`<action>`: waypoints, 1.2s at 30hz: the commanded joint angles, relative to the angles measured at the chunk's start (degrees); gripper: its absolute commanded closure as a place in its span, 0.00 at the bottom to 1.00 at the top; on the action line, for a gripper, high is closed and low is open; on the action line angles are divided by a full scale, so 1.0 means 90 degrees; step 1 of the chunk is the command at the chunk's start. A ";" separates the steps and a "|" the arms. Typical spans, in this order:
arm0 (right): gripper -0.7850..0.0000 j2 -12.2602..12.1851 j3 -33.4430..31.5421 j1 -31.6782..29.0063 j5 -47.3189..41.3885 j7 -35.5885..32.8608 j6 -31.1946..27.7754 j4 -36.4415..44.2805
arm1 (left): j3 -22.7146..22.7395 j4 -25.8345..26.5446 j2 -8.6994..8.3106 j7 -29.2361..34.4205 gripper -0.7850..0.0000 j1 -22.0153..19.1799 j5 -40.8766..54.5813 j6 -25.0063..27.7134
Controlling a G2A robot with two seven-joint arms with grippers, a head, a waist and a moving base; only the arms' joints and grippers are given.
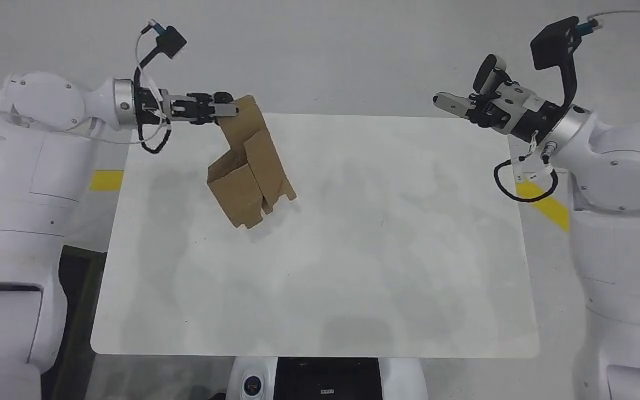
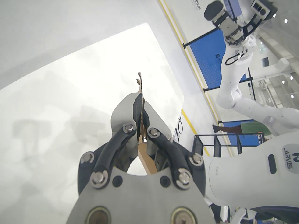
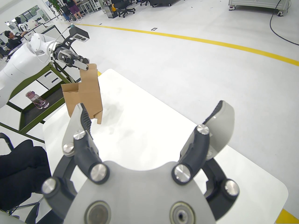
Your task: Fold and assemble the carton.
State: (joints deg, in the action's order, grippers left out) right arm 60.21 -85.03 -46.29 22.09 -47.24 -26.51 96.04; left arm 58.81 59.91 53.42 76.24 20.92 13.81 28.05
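top view: the carton (image 1: 248, 165) hangs over the far left corner of the white counter (image 1: 400, 280), pinched by its upper flap in the left hand (image 1: 228, 108). it is partly opened: the brown walls stand out as a rough sleeve rather than lying flat, and loose flaps hang at the lower end. no end looks closed or tucked, so by this judgement the task is at an early stage, with the squaring of the body and the folding in of the flaps all left to do. whether its lowest corner touches the counter cannot be told.

in the left wrist view the left hand (image 2: 140, 103) has its black pads (image 2: 136, 104) pressed together on a thin edge of the cardboard (image 2: 140, 82), which sticks out past the fingertips. the right wrist view shows the same grip from across the counter, the left hand (image 3: 84, 66) closed on the top flap of the carton (image 3: 86, 94).

the right hand (image 3: 150, 110) is spread wide and holds nothing. it (image 1: 463, 87) sits above the far right corner of the counter, well apart from the carton, and would likely have to come across to help with the flaps.
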 commanded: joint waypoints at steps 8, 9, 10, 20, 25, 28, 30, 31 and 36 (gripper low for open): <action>0.00 0.0001 0.0037 -0.0062 -0.0039 0.0025 0.0000 0.0014 | -0.0969 0.0346 0.0111 -0.0073 1.00 -0.0291 0.0156 0.0073; 0.00 -0.0004 0.0084 -0.0080 -0.0106 -0.0047 -0.0025 0.0011 | -0.1048 0.0382 0.0112 -0.0093 1.00 -0.0319 0.0188 0.0093; 0.00 -0.0010 0.0140 -0.0055 -0.0198 -0.0177 -0.0064 -0.0017 | -0.1117 0.0401 0.0111 -0.0113 1.00 -0.0348 0.0222 0.0113; 0.00 0.0063 0.1251 0.0798 -0.1291 -0.1241 -0.0362 -0.0904 | -0.1694 0.0557 0.0104 -0.0139 1.00 -0.0635 0.0578 0.0139; 0.00 0.0173 0.1925 0.1206 -0.1765 -0.1390 -0.0660 -0.1400 | -0.1933 0.0719 0.0084 -0.0168 1.00 -0.0696 0.0800 0.0168; 0.00 0.0246 0.2311 0.1423 -0.2000 -0.1504 -0.0828 -0.1666 | -0.2054 0.0789 0.0062 -0.0205 1.00 -0.0726 0.0886 0.0206; 0.00 0.0296 0.2559 0.1570 -0.2131 -0.1601 -0.0914 -0.1835 | -0.2121 0.0811 0.0045 -0.0231 1.00 -0.0751 0.0942 0.0231; 0.00 0.0322 0.2676 0.1640 -0.2214 -0.1644 -0.0979 -0.1907 | -0.2154 0.0818 0.0036 -0.0242 1.00 -0.0763 0.0962 0.0242; 0.00 0.0447 0.3243 0.1967 -0.2498 -0.1979 -0.1180 -0.2268 | -0.2293 0.0820 -0.0012 -0.0320 1.00 -0.0806 0.1138 0.0320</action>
State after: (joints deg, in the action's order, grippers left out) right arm 64.01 -56.96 -29.16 0.11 -64.35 -36.87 76.30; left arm 38.41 67.31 53.42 73.54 13.73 23.64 30.76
